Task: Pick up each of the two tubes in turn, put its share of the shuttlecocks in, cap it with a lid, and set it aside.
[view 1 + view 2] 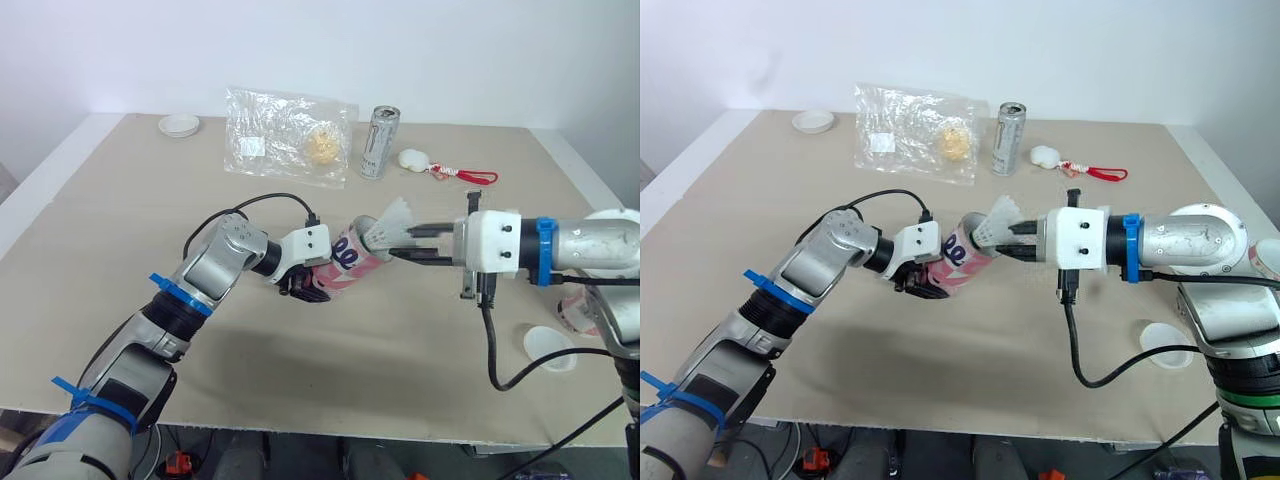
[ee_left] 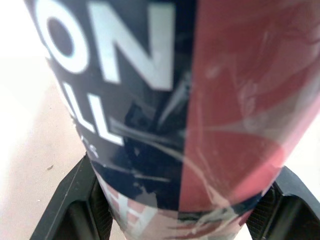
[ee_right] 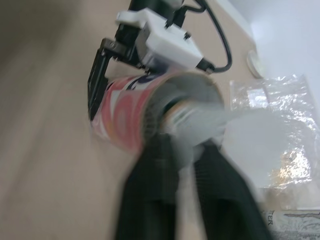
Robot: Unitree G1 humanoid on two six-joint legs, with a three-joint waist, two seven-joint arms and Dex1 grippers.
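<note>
My left gripper (image 1: 300, 283) clamps the pink-and-navy printed cardboard tube (image 1: 345, 268) with its mouth tilted toward my right gripper (image 1: 402, 245), which pinches a white feathered shuttlecock (image 1: 390, 220) at that opening.

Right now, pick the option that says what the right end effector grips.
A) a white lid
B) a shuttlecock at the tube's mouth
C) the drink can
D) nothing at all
B: the right end effector pinches a white shuttlecock at the open mouth of the tube, which the left end effector holds tilted above the table.
</note>
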